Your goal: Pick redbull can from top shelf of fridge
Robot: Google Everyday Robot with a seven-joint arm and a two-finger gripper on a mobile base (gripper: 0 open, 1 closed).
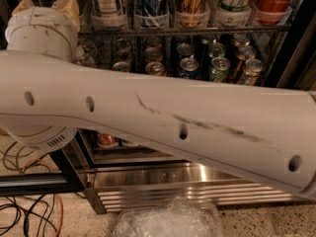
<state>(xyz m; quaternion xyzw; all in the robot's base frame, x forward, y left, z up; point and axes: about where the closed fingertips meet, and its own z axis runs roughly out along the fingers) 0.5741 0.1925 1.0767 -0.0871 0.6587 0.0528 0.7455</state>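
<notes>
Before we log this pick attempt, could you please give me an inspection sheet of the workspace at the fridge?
Surface: grey metal wire top shelf carrying translucent white plastic cups with tall cans.
Job's things: black-framed glass-door fridge; slim blue and silver redbull can cannot be picked out.
Clutter: short soda cans on the lower rack; crumpled clear plastic on the floor.
Grippers: tan-fingered end effector at upper left, before the shelf's left end, open, holding nothing.
Cables: black and orange cables on the floor, lower left.
Surroundings: white robot arm blocks mid-view; stainless steel grilled base.
</notes>
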